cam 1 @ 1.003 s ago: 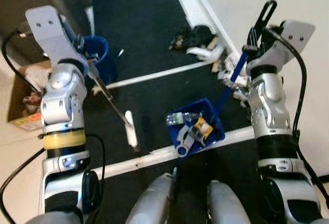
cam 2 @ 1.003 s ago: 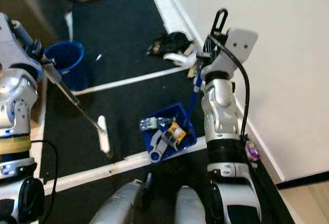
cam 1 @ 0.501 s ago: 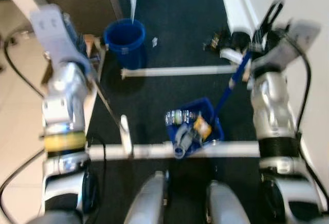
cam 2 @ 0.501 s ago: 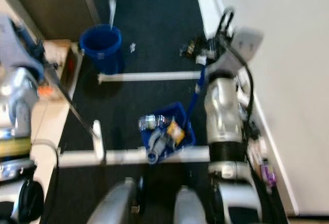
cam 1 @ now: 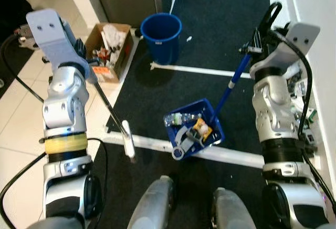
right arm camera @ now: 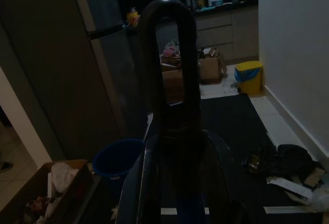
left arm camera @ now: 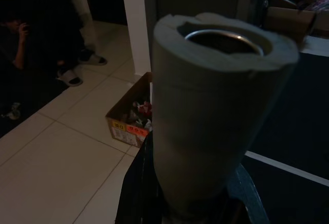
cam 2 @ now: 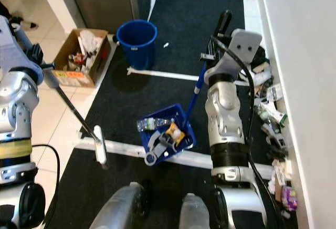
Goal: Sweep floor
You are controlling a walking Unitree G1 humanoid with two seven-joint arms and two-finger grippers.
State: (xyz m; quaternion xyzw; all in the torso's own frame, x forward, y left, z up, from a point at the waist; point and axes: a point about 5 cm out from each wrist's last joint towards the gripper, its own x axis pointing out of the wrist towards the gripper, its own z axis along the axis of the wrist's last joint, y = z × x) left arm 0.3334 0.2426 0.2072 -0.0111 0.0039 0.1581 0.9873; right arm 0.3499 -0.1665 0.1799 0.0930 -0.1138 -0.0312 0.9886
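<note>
My left gripper (cam 1: pixel 83 55) is shut on the grey padded top of a broom handle (left arm camera: pixel 221 106). Its metal shaft (cam 1: pixel 107 103) slants down to a white head (cam 1: pixel 127 145) resting on the floor by a white stripe. My right gripper (cam 1: pixel 258 46) is shut on the black loop grip (right arm camera: pixel 168 64) of a blue dustpan pole (cam 1: pixel 229 88). The blue dustpan (cam 1: pixel 212 134) sits on the dark carpet in front of my legs. It holds a plastic bottle, wrappers and other litter.
A blue bucket (cam 1: pixel 161 32) stands ahead, with a cardboard box (cam 1: pixel 107 48) of rubbish on the tiles to its left. Loose litter (cam 2: pixel 270 116) lies along the right wall. White stripes (cam 1: pixel 197 70) cross the carpet. A person (left arm camera: pixel 20 34) sits in the dark at the left.
The whole picture has swung, so the camera turned. The bucket and box now lie ahead and the litter pile sits at the right. Both grippers keep the same hold.
</note>
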